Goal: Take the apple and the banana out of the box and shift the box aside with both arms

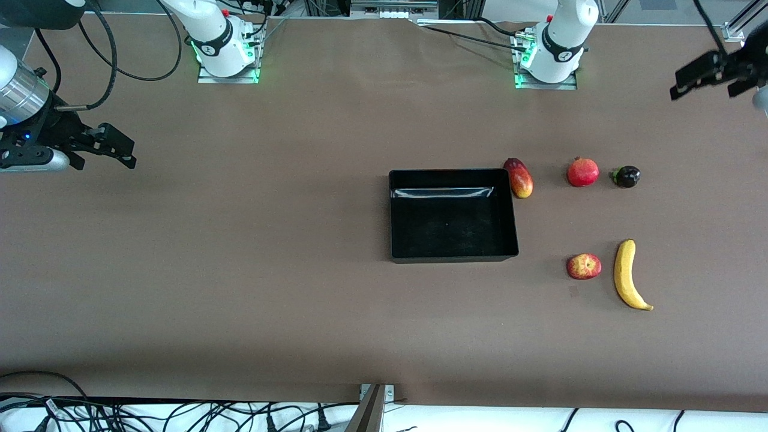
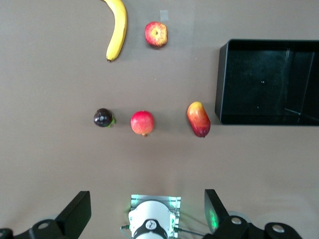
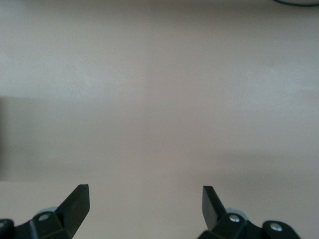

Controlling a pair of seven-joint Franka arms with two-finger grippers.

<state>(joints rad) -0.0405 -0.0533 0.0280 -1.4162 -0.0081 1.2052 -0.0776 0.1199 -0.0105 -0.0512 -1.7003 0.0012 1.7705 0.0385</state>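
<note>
Banana [image 1: 626,276] lies nearest front camera, at left arm's end of table [image 1: 240,270], apple [image 1: 584,266] just beside it. Black box [image 1: 453,215] sits mid-table, nothing inside. Mango [image 1: 519,178] lies just beside box corner. Pomegranate [image 1: 583,172] and small dark fruit [image 1: 626,176] lie farther from front camera than apple. Left gripper [image 1: 708,75] up over table edge, wide open, holding nothing. Right gripper [image 1: 108,147] over bare table, wide open, holding nothing.

black box [image 1: 453,258] mid-table; apple [image 1: 584,266] beside banana [image 1: 627,275], both toward the left arm's end.
</note>
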